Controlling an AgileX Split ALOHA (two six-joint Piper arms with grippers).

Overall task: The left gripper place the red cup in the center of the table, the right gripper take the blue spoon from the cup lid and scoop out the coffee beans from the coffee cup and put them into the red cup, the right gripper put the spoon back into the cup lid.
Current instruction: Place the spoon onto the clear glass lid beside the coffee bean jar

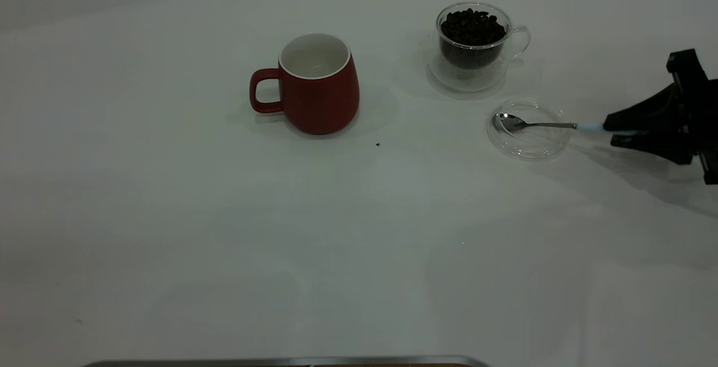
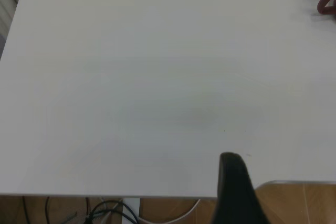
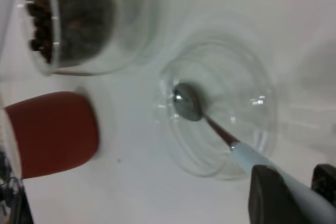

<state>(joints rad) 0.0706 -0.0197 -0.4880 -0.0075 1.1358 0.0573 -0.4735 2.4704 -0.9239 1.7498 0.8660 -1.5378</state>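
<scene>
The red cup [image 1: 320, 83] stands upright and looks empty near the middle of the table [image 1: 224, 232], handle to the left; it also shows in the right wrist view [image 3: 52, 132]. The coffee cup [image 1: 474, 39] full of coffee beans [image 1: 472, 27] stands at the back right. The cup lid [image 1: 528, 128] lies in front of it. The blue spoon [image 1: 535, 124] rests with its bowl in the lid, handle pointing right. My right gripper [image 1: 617, 130] is opening around the pale-blue handle [image 3: 262, 163]. My left gripper [image 2: 233, 187] sits back at the table's edge, far from the cup.
A small dark crumb [image 1: 377, 144] lies on the table in front of the red cup. A metal strip [image 1: 280, 362] runs along the near edge. Cables [image 2: 105, 213] hang below the table edge by the left arm.
</scene>
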